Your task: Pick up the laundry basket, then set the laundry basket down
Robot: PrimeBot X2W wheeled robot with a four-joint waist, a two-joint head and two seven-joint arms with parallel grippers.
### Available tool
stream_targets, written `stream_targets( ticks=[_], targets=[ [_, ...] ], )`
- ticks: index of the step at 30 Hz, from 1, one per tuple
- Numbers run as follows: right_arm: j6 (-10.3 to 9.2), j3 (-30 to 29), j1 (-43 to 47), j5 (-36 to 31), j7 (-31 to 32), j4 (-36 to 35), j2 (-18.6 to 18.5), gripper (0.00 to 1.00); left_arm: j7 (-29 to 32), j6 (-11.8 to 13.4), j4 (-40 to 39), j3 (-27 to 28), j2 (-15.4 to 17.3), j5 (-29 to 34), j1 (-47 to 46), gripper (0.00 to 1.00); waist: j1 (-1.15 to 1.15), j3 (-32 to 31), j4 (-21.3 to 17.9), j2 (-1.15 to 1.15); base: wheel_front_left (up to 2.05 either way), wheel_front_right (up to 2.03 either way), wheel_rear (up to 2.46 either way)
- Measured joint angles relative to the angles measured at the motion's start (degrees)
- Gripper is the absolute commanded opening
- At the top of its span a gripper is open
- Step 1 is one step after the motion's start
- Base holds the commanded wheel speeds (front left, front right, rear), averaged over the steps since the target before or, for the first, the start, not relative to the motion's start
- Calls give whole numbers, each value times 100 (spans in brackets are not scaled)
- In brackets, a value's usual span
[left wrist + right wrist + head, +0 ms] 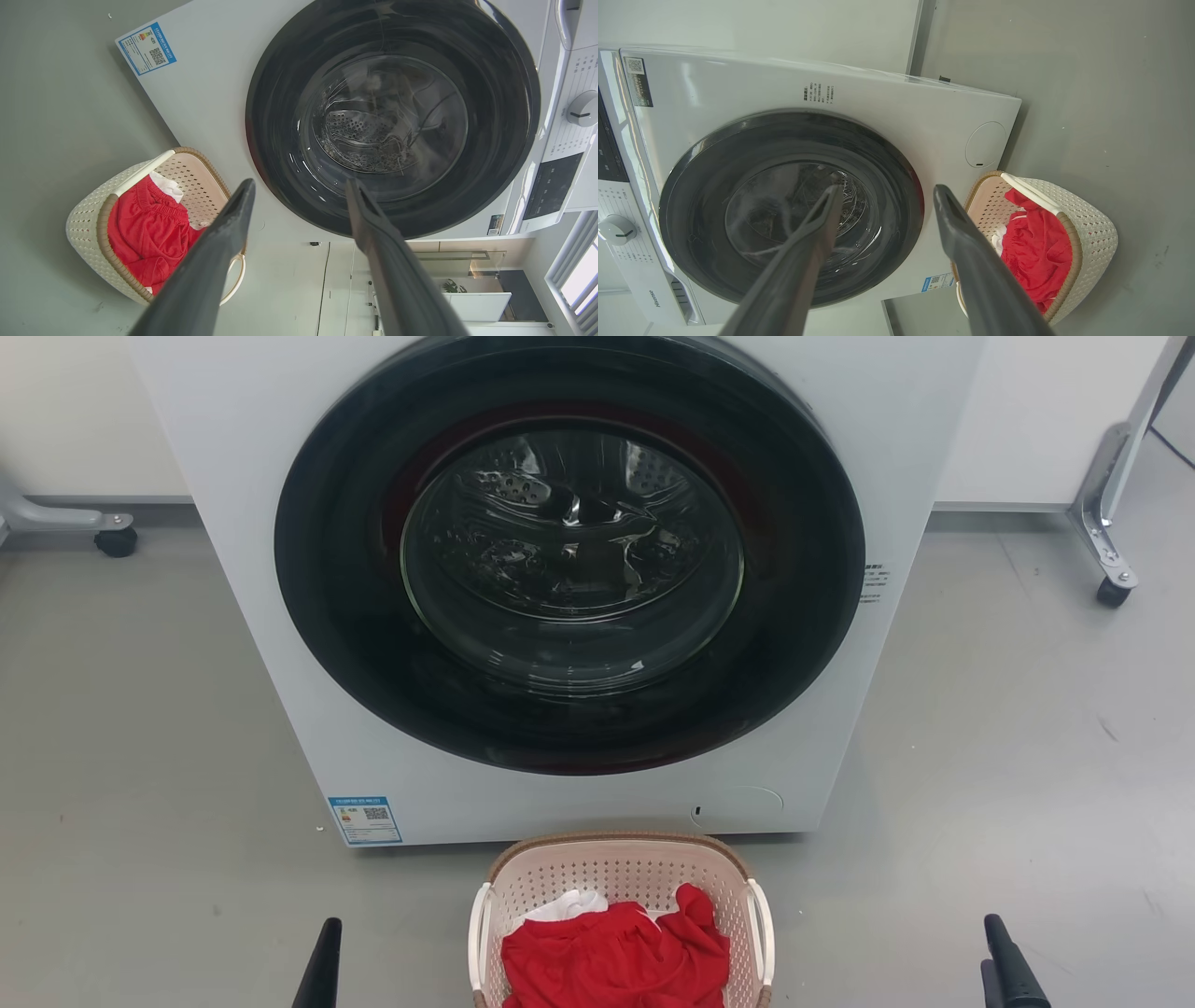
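The laundry basket (616,873) stands on the grey floor just in front of the washing machine, at the bottom middle of the head view. It is pale pink-beige with perforated walls, a brown woven-look rim and white side handles. Inside lie a red garment (616,957) and a bit of white cloth (569,903). My left gripper (301,184) is open and empty, with the basket (86,224) off to its lower left. My right gripper (887,189) is also open and empty, the basket (1097,233) to its right. Both grippers hang apart from the basket, one on each side.
The white washing machine (280,616) with its dark round door (569,551) shut rises right behind the basket. Metal frame legs on castors stand at the far right (1111,579) and far left (112,537). Grey floor spreads to both sides.
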Motion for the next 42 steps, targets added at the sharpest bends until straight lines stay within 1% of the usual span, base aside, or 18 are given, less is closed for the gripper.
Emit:
stream_targets(
  ticks=[3, 4, 10, 16, 22, 23, 25, 29, 35, 42],
  targets=[
    [-94, 116, -29, -313, -56, -31, -3, 100, -53, 48, -34, -75, 4, 249, -5, 100, 0, 6, 6, 0, 0, 0, 0],
    [-94, 116, -29, -313, -56, -31, -3, 100, -53, 48, -34, -75, 4, 249, -5, 100, 0, 6, 6, 0, 0, 0, 0],
    [-177, 367, -57, -940, -191, -100, -9, 100, -172, 155, -93, -235, 11, 791, -26, 100, 0, 17, 21, 0, 0, 0, 0],
    [-289, 605, -79, -1601, -311, -122, -31, 100, -303, 252, -153, -448, 67, 1479, -57, 100, 0, 20, 35, 0, 0, 0, 0],
    [-358, 886, -133, -2293, -450, -120, -103, 100, -432, 356, -168, -697, 155, 2190, -78, 100, 0, 18, 47, 0, 0, 0, 0],
    [-396, 922, -145, -2408, -456, -120, -108, 100, -464, 365, -169, -731, 166, 2294, -79, 100, 0, 17, 48, 0, 0, 0, 0],
    [-402, 989, -155, -2607, -505, -120, -112, 100, -503, 407, -167, -794, 186, 2535, -80, 100, 0, 15, 50, 0, 0, 0, 0],
    [-490, 1123, -158, -2996, -584, -115, -124, 100, -595, 469, -165, -927, 209, 2944, -81, 100, 0, 7, 52, 0, 0, 0, 0],
    [-550, 1271, -156, -3553, -709, -99, -131, 100, -708, 557, -153, -1037, 236, 3562, -79, 100, 0, -10, 54, 0, 0, 0, 0],
    [-673, 1460, -140, -4186, -859, -93, -138, 100, -856, 659, -149, -1140, 256, 4258, -71, 100, 0, -32, 59, 0, 0, 0, 0]
  ],
)
